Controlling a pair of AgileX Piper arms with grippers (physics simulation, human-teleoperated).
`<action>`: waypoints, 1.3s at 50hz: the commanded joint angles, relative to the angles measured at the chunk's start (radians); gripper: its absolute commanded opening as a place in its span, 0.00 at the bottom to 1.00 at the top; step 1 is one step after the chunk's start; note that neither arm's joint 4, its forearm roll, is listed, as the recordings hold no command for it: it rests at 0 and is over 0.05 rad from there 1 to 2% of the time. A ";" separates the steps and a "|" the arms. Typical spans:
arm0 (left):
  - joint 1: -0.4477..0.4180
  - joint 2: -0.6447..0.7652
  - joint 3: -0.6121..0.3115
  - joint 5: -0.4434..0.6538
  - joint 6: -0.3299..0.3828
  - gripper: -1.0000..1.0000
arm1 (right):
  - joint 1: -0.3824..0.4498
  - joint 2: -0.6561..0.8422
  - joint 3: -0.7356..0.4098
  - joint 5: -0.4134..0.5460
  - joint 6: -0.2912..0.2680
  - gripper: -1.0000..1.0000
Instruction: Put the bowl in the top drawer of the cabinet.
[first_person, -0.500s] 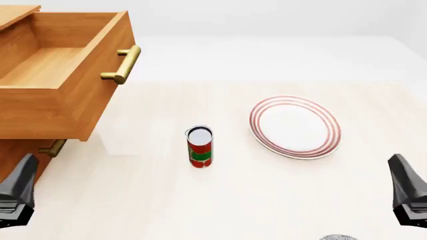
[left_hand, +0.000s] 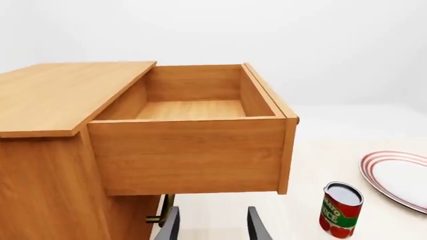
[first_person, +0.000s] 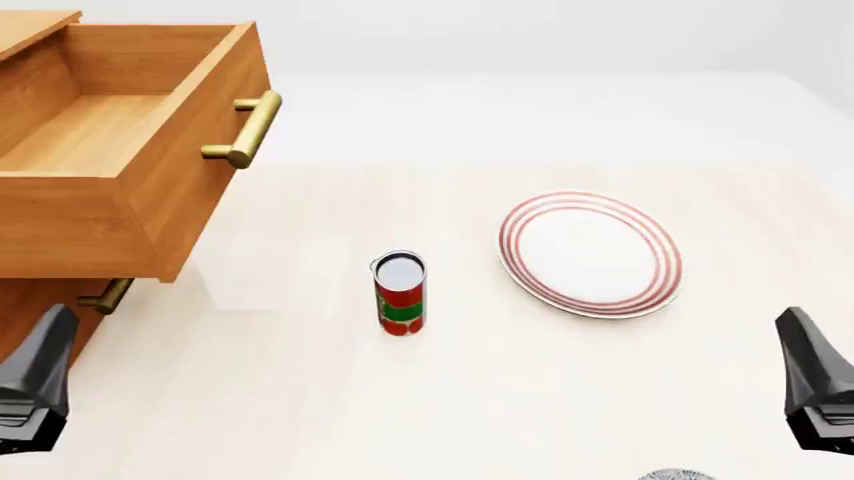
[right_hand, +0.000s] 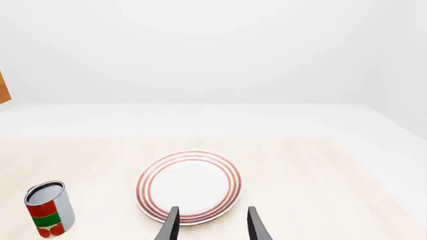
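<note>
- The big wooden cabinet (first_person: 40, 310) stands at the far left of the table (first_person: 534, 400).
- Its top drawer (first_person: 127, 150) is pulled way out, and nothing is inside it.
- A gold bar handle (first_person: 247, 128) sticks out from the drawer's front.
- Only a tiny speckled edge of the bowl (first_person: 678, 474) peeks in at the bottom of the front view, near the right claw.
- A red and green can (first_person: 399, 292) stands upright in the middle of the table.
- A white plate with red rings (first_person: 590, 253) lies flat to the right of the can, apart from it.
- The left claw (left_hand: 212, 227) is spread apart and holds nothing, low beside the cabinet.
- The right claw (right_hand: 211, 225) is spread apart too, with nothing in it, and points at the plate.
</note>
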 joint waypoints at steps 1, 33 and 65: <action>-0.014 0.000 -0.019 0.011 -0.017 1.00 | 0.000 0.000 0.000 0.000 0.000 1.00; -0.244 0.000 -0.277 0.273 -0.023 1.00 | 0.036 0.015 -0.039 0.090 0.064 1.00; -0.555 0.261 -0.422 0.248 0.013 1.00 | 0.036 0.015 -0.039 0.090 0.064 1.00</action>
